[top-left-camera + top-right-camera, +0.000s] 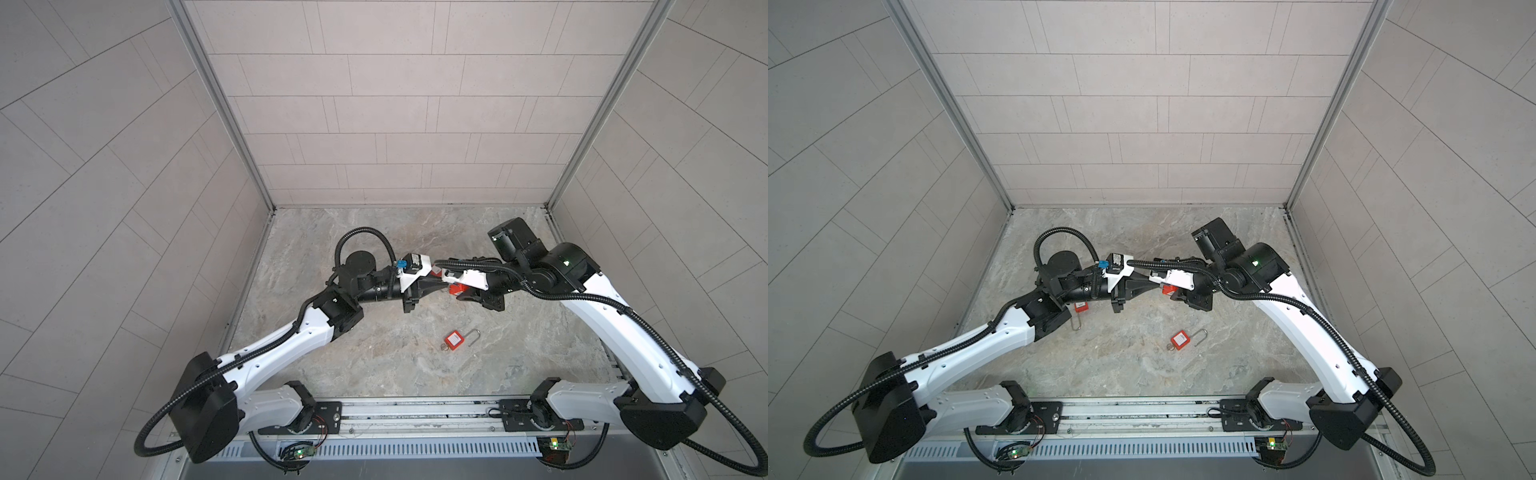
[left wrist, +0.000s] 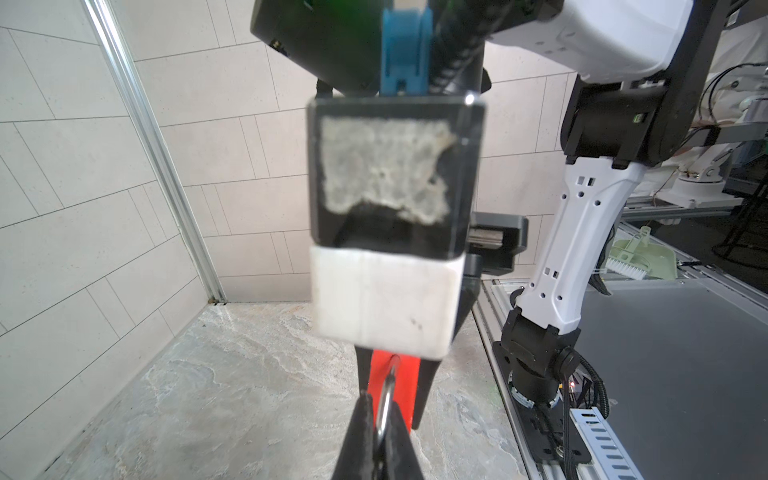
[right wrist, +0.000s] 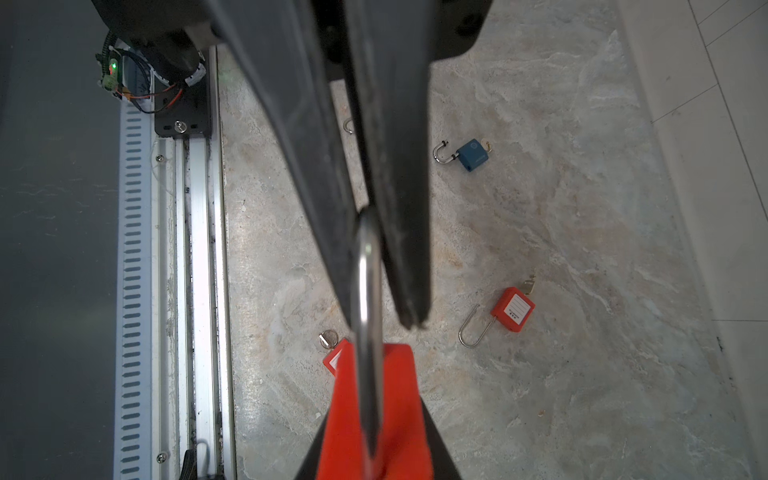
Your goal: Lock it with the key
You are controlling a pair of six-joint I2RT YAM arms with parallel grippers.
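A red padlock [image 1: 457, 289] [image 1: 1169, 289] hangs above the middle of the marble table [image 1: 374, 374], held from both sides. My right gripper [image 3: 374, 411] [image 1: 460, 291] is shut on its red body [image 3: 399, 407]. My left gripper [image 2: 382, 401] [image 1: 444, 286] comes from the opposite side and is shut on the silver shackle [image 2: 386, 395] [image 3: 368, 291]. In the right wrist view the left fingers [image 3: 399, 249] pinch the shackle near its bend. The held padlock's key is hidden.
A second red padlock [image 1: 453, 340] [image 3: 513, 309] lies open on the table with a key [image 3: 528, 284] in it. A third lies under the left arm [image 1: 1081, 306]. A blue padlock [image 3: 471, 154] lies open further off. Tiled walls enclose three sides; a metal rail [image 1: 415, 409] runs along the front.
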